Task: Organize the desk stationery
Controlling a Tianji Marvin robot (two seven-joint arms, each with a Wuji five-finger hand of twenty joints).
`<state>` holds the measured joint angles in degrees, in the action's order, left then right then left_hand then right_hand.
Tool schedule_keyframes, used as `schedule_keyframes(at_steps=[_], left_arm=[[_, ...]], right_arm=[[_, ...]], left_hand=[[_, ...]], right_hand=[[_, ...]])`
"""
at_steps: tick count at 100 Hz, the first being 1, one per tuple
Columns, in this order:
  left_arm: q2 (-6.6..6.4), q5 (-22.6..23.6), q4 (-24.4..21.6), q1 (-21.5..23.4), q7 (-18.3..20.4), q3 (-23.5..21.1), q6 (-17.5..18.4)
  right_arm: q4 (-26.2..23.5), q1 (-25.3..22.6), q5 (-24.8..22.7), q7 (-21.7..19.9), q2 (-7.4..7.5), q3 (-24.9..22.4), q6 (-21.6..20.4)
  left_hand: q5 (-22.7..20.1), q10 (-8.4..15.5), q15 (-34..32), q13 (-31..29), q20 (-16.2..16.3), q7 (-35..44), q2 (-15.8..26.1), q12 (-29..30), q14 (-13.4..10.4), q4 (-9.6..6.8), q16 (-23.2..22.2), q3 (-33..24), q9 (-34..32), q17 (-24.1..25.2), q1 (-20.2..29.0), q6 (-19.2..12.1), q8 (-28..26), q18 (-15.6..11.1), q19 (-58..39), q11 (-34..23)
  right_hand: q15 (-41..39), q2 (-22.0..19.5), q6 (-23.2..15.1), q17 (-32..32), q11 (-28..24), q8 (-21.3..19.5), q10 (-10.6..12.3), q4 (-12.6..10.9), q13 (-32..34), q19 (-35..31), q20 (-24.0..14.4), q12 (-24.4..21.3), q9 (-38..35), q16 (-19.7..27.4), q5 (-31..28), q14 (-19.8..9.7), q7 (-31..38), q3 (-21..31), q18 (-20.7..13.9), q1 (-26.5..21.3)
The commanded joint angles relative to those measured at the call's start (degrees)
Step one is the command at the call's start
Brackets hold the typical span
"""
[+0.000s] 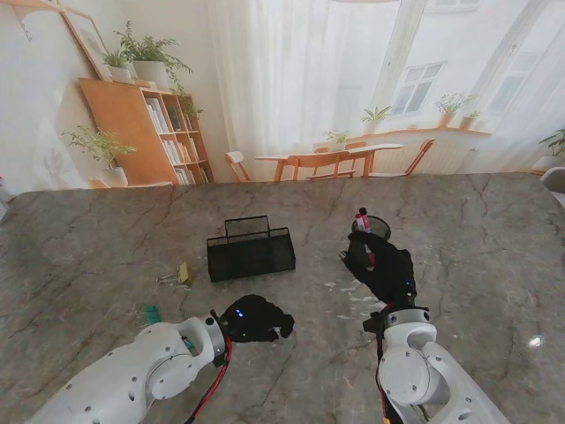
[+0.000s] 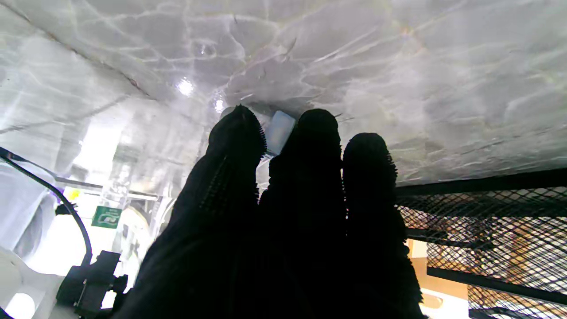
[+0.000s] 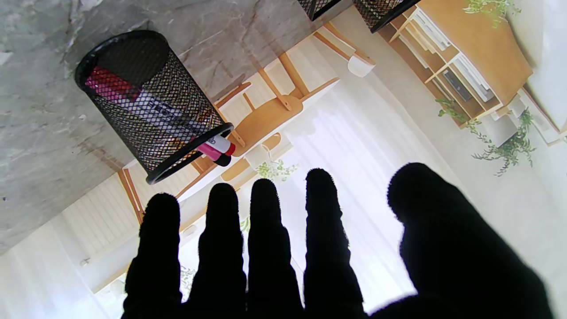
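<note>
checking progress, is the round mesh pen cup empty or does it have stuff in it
Not empty: markers stand inside the pen cup, their red and black ends poking past its rim.

A round black mesh pen cup [image 1: 374,227] stands upright on the marble, to the right of centre and far from me; it holds markers [image 3: 212,148] with white and pink barrels, whose red and black caps poke out over its rim. To its left, well apart, a black mesh desk organizer [image 1: 251,250] sits upright with a taller rear section and a lower front one. A small pale eraser-like block [image 2: 279,132] lies on the table nearer to me, while a yellowish scrap [image 1: 184,272] and a small green item [image 1: 152,313] lie left of the organizer.
</note>
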<state>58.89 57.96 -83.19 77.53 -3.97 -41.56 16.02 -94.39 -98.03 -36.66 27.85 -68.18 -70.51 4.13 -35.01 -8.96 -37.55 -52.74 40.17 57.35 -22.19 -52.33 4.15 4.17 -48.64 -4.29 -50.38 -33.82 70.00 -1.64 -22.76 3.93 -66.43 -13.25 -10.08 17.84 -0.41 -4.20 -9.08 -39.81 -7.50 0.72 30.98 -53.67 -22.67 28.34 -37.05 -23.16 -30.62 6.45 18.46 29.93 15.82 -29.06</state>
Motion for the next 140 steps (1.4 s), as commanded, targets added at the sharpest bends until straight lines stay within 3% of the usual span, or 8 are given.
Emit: schedule_keyframes(at_steps=[1,16,35,58,81,94,107,140], left_arm=[[-0.17,-0.74,2.99,1.22,2.21,0.83,0.04],[-0.03,-1.60,3.39,1.01,2.30,1.11,-0.07],[-0.07,-1.46,3.50,0.39,2.70,1.82,-0.69],[-0.27,-0.44,3.12,0.07,3.27,2.40,-2.44],[-0.59,0.26,3.26,-0.69,4.81,3.50,-4.09],[-0.57,0.14,3.92,-1.60,4.75,4.63,-4.42],[-0.55,-0.10,4.48,-2.51,4.69,5.79,-4.51],[-0.47,-0.59,4.41,-2.29,4.40,5.29,-2.84]], right_arm=[[0.01,-0.21,0.09,-0.51,-0.18,-0.13,0.11],[-0.04,-0.28,0.22,-0.53,-0.20,-0.22,0.31],[0.00,-0.18,0.42,-0.88,-0.16,-0.19,0.16],[0.34,0.06,0.59,-1.14,-0.14,-0.14,-0.14],[0.59,0.18,0.81,-0.84,-0.22,-0.11,-0.46],[0.68,0.21,0.87,-0.73,-0.24,-0.10,-0.51],[0.65,0.13,0.91,-0.53,-0.29,-0.15,-0.50],[0.67,0.01,1.11,0.46,-0.52,-0.25,-0.47]], left_hand=[[2.21,5.95,-0.49,1.83,2.29,1.02,2.17,2.16,-1.46,-2.22,-0.47,1.15,-6.40,1.50,1.73,-0.80,-1.41,-0.19,-0.45,-5.15],[7.86,7.35,0.07,4.71,4.00,-9.89,4.14,4.42,-0.70,-1.92,2.04,4.80,-1.07,5.31,-1.00,-0.57,-11.16,1.46,-1.57,-8.92],[12.33,6.25,0.53,6.48,3.94,-40.14,8.21,9.23,-0.21,-1.77,4.00,5.33,4.45,6.87,-3.91,2.36,-0.56,1.80,-1.25,-12.30],[13.51,6.00,-0.12,4.76,2.72,-49.20,7.16,9.27,-0.92,-1.79,4.72,5.10,1.46,4.58,-2.26,12.97,2.85,0.92,-1.74,-12.23],[2.33,5.47,-1.34,1.43,0.99,-41.82,5.81,8.65,-0.64,-1.82,4.90,4.93,-3.65,0.69,0.42,14.32,-1.70,0.92,-3.57,-9.44],[-1.29,5.56,-2.34,0.11,0.42,-32.20,5.56,7.55,-0.75,-1.64,4.44,5.06,-5.81,-0.63,1.50,9.56,-10.86,0.98,-5.52,-8.16],[-4.05,5.50,-3.47,-0.23,0.05,-16.44,4.74,6.42,-0.58,-1.44,3.41,5.20,-7.10,-0.87,2.89,4.98,-8.05,0.91,-6.81,-6.75],[1.52,6.36,-11.89,-0.25,2.78,2.27,1.00,2.05,-1.71,-3.91,-2.42,-3.47,-6.68,-1.22,-1.74,5.68,-6.86,-0.68,-10.02,-15.54]], right_hand=[[-0.26,-1.10,-0.18,0.18,-1.02,-1.40,-0.12,0.65,-0.13,-1.07,-1.34,0.97,-0.85,-0.92,-1.17,0.03,0.57,-1.24,0.78,0.12],[-0.31,-1.20,-0.12,0.19,-0.97,-1.49,-0.18,0.63,-0.12,-1.17,-1.34,0.97,-0.80,-0.93,-1.40,0.10,0.68,-1.37,0.78,-0.06],[-0.35,-1.23,-0.33,0.19,-0.98,-1.58,-0.16,0.61,-0.06,-1.27,-1.31,0.99,-0.94,-0.92,-1.58,0.04,0.76,-1.52,0.79,-0.18],[-0.30,-1.42,-0.37,0.21,-0.96,-1.65,-0.12,0.60,-0.10,-1.29,-1.25,0.99,-1.03,-0.89,-1.78,0.02,0.84,-1.60,0.86,-0.14],[-0.26,-1.71,-0.44,0.23,-0.91,-1.64,-0.25,0.59,0.02,-1.27,-1.19,0.96,-1.09,-0.89,-1.89,0.02,0.81,-1.68,0.83,-0.12],[-0.21,-1.79,-0.35,0.23,-0.91,-1.64,-0.22,0.59,0.04,-1.27,-1.17,0.95,-1.15,-0.89,-1.99,0.03,0.83,-1.77,0.83,-0.06],[-0.22,-1.87,-0.35,0.23,-0.93,-1.65,-0.23,0.58,0.11,-1.27,-1.15,0.97,-1.21,-0.91,-2.01,0.08,0.84,-1.80,0.83,-0.06],[-0.29,-2.71,-0.25,0.07,-1.00,-1.69,-0.26,0.59,0.28,-1.38,-1.19,1.01,-1.41,-0.99,-2.38,0.12,0.98,-2.06,0.96,0.08]])
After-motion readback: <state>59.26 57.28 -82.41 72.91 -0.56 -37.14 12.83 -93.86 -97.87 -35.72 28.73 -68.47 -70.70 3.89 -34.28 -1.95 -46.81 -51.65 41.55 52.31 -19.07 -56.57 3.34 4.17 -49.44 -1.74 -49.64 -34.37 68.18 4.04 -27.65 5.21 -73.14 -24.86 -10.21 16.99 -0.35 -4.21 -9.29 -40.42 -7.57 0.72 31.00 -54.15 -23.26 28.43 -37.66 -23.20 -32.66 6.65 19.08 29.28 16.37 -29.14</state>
